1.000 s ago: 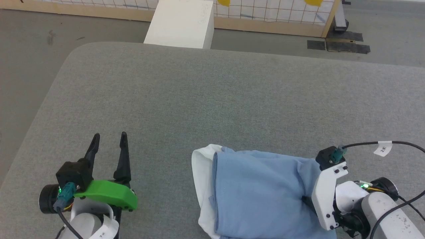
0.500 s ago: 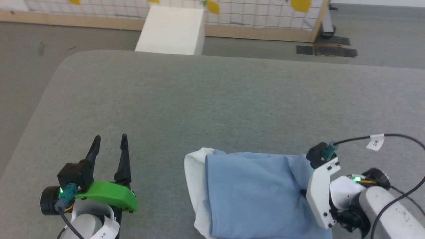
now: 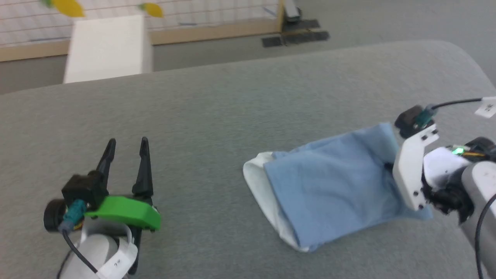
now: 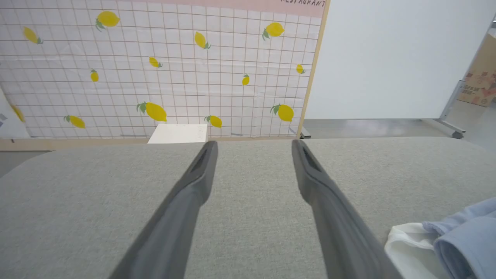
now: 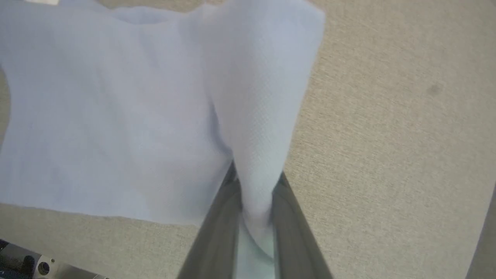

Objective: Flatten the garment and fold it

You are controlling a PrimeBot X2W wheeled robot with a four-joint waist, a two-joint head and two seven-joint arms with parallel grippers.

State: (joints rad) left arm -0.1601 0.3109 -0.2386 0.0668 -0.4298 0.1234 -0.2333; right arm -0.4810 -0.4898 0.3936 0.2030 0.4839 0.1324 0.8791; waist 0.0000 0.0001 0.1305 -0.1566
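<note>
I have the grey padded table (image 3: 217, 116) across most of my head view, with a white box (image 3: 106, 48) on the floor past its far edge. The garment (image 3: 333, 182) lies on the near right part of the table as a folded blue bundle, its white edge (image 3: 259, 182) turned toward the left. It is not spread flat, so I judge I am past the flattening stage, with the garment already folded and being moved.

My right arm comes in from the near right, wrist turned inward so the fingers point into the right end of the bundle. In the right wrist view the right gripper (image 5: 255, 182) is closed on a raised ridge of blue cloth, with the fabric pinched between the two fingers and draping away from them onto the table. I read that grip as a hold on one edge, meant for lifting and moving the bundle.

My left arm sits at the near left, well apart from the shirt. The left gripper (image 3: 127, 141) points toward the far side with its fingers spread wide and nothing between them, idle, I would say.
</note>
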